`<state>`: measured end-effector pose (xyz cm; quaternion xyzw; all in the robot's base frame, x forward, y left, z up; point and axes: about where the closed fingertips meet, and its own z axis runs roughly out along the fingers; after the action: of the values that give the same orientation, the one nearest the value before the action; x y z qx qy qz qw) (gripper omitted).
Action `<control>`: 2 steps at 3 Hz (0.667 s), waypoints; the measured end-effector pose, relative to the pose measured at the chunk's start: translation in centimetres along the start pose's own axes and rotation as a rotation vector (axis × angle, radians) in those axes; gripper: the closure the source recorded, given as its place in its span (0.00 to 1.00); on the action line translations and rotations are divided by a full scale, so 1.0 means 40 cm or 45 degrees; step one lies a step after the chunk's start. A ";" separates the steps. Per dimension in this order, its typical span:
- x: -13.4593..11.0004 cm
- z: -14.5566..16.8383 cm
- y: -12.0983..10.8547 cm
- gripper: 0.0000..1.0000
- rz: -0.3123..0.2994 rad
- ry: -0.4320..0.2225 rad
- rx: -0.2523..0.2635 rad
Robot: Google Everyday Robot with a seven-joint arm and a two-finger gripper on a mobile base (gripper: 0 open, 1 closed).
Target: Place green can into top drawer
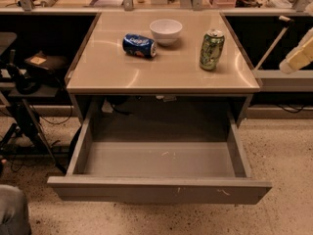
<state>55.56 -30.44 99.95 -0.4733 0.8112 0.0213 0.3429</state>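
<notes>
light: warm, dim | glare: tabletop (110, 67) | end effector (297, 58): right edge

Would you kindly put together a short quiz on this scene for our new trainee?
1. True or false: the green can already lies inside the top drawer.
2. Which thing lies on its side on the table? A) the white bowl B) the blue soda can C) the green can
3. Where is the gripper in relation to the green can?

Key:
1. False: it stands upright on the table, and the open drawer holds nothing.
2. B.
3. At the right edge of the view, beyond the table's side, apart from the can.
</notes>
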 end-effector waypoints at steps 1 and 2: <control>-0.018 0.052 -0.105 0.00 0.102 -0.234 0.017; -0.042 0.142 -0.242 0.00 0.263 -0.498 0.037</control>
<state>66.72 -32.47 99.41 -0.3694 0.7736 0.1362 0.4965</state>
